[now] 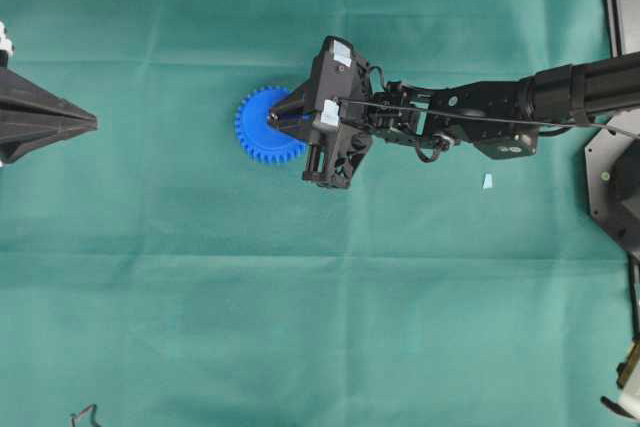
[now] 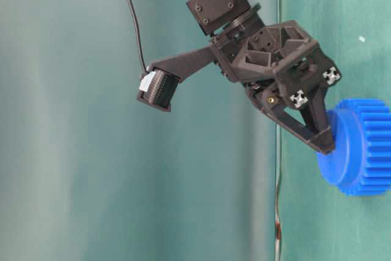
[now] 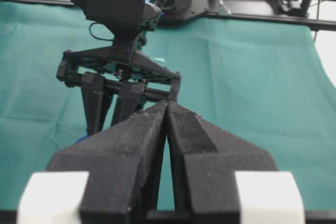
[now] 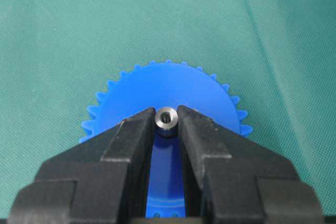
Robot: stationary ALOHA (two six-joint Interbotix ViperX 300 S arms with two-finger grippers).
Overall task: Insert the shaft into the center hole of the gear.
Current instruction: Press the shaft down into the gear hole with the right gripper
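The right fingers (image 4: 167,118) pinch the shaft (image 4: 167,117) at their tips, over the gear (image 4: 157,90) hub. Teeth ring the far rim; bare green cloth (image 4: 63,35) lies beyond. The left fingers (image 3: 167,109), pressed together, hover well apart.

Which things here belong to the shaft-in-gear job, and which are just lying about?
Job:
- shaft, pinched at the tips of the right gripper
- gear, flat on the cloth beneath it; its center hole is hidden

Lying about:
- pale blue scrap on the green cloth
- left gripper, shut, off to the side
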